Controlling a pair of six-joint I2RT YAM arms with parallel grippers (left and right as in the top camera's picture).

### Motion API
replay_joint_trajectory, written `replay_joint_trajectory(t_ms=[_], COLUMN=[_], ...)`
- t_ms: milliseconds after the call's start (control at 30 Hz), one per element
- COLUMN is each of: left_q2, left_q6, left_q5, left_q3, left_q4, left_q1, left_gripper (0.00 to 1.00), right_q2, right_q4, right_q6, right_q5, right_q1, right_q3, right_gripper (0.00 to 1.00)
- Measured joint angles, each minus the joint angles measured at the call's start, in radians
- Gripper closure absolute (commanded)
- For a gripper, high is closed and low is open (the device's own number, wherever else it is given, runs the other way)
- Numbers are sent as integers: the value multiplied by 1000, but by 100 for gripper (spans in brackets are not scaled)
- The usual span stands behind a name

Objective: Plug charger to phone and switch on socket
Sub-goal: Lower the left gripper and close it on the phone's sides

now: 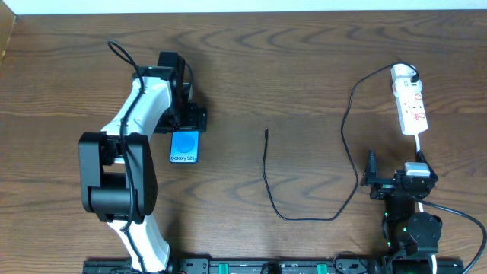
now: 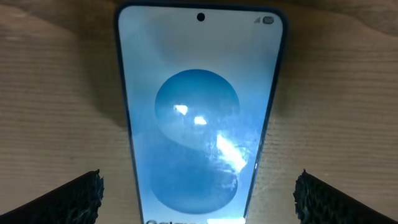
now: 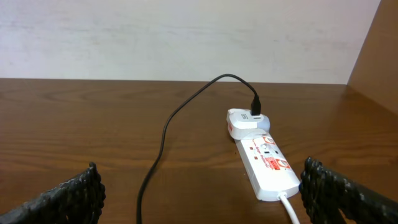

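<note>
Nothing done yet: charger [image 1: 268,179] tip lies loose mid-frame, well apart from the phone [image 1: 184,146] at centre-left. Socket [image 1: 411,106] is upper right near the tabletop [image 1: 304,61] edge, switch state unreadable. Your left tool [image 2: 199,202] is spread over the phone; right tool [image 3: 202,202] spread, empty, lower right. Plenty of open room btwn them

The phone [image 1: 184,144] shows blue with a darker circle, the charger [image 1: 265,156] is black, the socket [image 1: 411,110] white with red marks.
</note>
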Motion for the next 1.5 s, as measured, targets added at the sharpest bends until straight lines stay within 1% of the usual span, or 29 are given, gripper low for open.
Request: replay_joint_trajectory(t_ms=[167,733,1500], left_q2=[0,39,40], left_q6=[0,-1,-4], left_q5=[0,0,0], left_q3=[-31,-33,-64], left_q4=[29,63,97], left_q1=[0,0,0], left_gripper=[2,2,2], right_q2=[0,0,0], right_q4=[0,0,0], right_q6=[0,0,0], right_q5=[0,0,0], right_q1=[0,0,0], right_q3=[0,0,0], right_gripper=[1,1,1])
